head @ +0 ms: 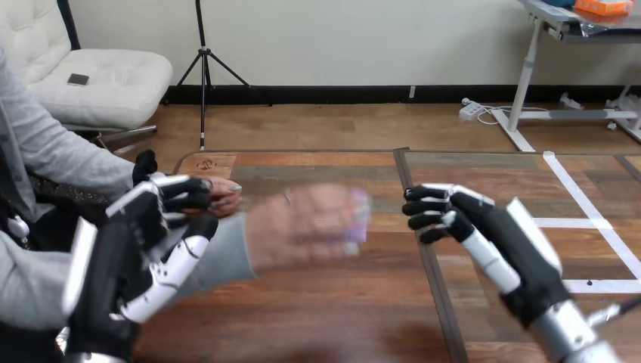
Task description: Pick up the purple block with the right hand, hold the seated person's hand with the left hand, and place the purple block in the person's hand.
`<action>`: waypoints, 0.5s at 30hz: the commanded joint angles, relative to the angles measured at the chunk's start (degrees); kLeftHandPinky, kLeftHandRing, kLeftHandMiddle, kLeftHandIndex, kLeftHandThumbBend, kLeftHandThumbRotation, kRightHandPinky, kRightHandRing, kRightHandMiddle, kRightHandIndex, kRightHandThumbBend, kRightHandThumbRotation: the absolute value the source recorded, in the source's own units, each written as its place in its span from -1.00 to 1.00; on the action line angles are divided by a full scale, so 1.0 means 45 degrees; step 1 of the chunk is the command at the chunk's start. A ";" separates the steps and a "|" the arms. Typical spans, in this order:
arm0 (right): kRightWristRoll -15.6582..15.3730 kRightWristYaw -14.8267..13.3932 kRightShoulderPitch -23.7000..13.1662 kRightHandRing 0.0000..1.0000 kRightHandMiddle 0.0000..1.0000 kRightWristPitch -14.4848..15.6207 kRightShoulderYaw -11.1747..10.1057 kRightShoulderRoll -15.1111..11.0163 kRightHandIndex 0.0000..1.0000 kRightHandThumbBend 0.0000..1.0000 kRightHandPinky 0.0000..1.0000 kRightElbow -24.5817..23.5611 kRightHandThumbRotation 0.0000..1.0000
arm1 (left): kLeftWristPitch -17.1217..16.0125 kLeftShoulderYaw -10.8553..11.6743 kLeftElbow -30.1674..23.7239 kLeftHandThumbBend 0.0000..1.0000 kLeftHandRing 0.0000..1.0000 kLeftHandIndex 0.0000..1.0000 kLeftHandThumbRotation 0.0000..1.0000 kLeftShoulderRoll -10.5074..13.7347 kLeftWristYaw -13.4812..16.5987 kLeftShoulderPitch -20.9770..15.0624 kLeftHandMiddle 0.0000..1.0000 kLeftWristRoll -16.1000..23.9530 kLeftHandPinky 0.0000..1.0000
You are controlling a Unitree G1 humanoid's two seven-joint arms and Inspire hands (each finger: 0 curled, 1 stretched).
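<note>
Pale purple block (361, 215), blurred, in person's hand (302, 227), left hand (151, 242) half-open above the table, right hand (484, 234) half-open, empty

Soft, even light fills the scene, bright without glare, leaving only faint shadows on the worktop (317, 310). Motion blur smears the person's hand (302, 227) and the purple block (360, 215).

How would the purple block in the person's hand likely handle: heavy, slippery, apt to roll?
Probably light: the purple block sits at the fingertips of the person's hand. Its straight edge suggests it won't roll. Surface grip cannot be judged.
</note>
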 commanded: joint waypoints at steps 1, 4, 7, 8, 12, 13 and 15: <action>0.0454 -0.0240 0.0440 0.44 0.51 0.0319 -0.0120 0.0689 0.53 0.67 0.28 -0.1419 0.99 | -0.0235 -0.0374 0.0380 0.20 0.53 0.42 0.69 -0.0578 -0.0214 0.0145 0.50 0.0059 0.31; 0.0627 -0.0185 0.0735 0.46 0.53 0.0321 -0.0131 0.0902 0.54 0.68 0.29 -0.1598 1.00 | -0.0400 -0.0424 0.0584 0.20 0.56 0.46 0.77 -0.0759 -0.0344 0.0128 0.53 0.0075 0.35; 0.0776 -0.0201 0.0939 0.46 0.52 0.0300 -0.0186 0.1203 0.54 0.66 0.29 -0.1655 1.00 | -0.0765 -0.0424 0.1051 0.19 0.60 0.49 0.86 -0.0918 -0.0442 -0.0034 0.57 0.0179 0.38; 0.0801 -0.0215 0.0979 0.46 0.52 0.0306 -0.0200 0.1271 0.54 0.65 0.29 -0.1673 1.00 | -0.0858 -0.0413 0.1170 0.19 0.60 0.50 0.88 -0.0954 -0.0467 -0.0078 0.57 0.0205 0.39; 0.0950 -0.0256 0.1190 0.44 0.51 0.0353 -0.0239 0.1565 0.53 0.64 0.28 -0.1663 1.00 | -0.1017 -0.0456 0.1450 0.17 0.61 0.51 0.94 -0.1084 -0.0626 -0.0200 0.60 0.0198 0.40; 0.0971 -0.0252 0.1227 0.44 0.51 0.0396 -0.0240 0.1606 0.53 0.65 0.28 -0.1676 1.00 | -0.1077 -0.0467 0.1497 0.17 0.62 0.52 0.95 -0.1111 -0.0665 -0.0226 0.60 0.0188 0.40; 0.1083 -0.0171 0.1266 0.44 0.50 0.0380 -0.0244 0.1701 0.53 0.66 0.27 -0.1591 1.00 | -0.1253 -0.0501 0.1640 0.16 0.62 0.52 0.97 -0.1194 -0.0805 -0.0298 0.61 0.0050 0.40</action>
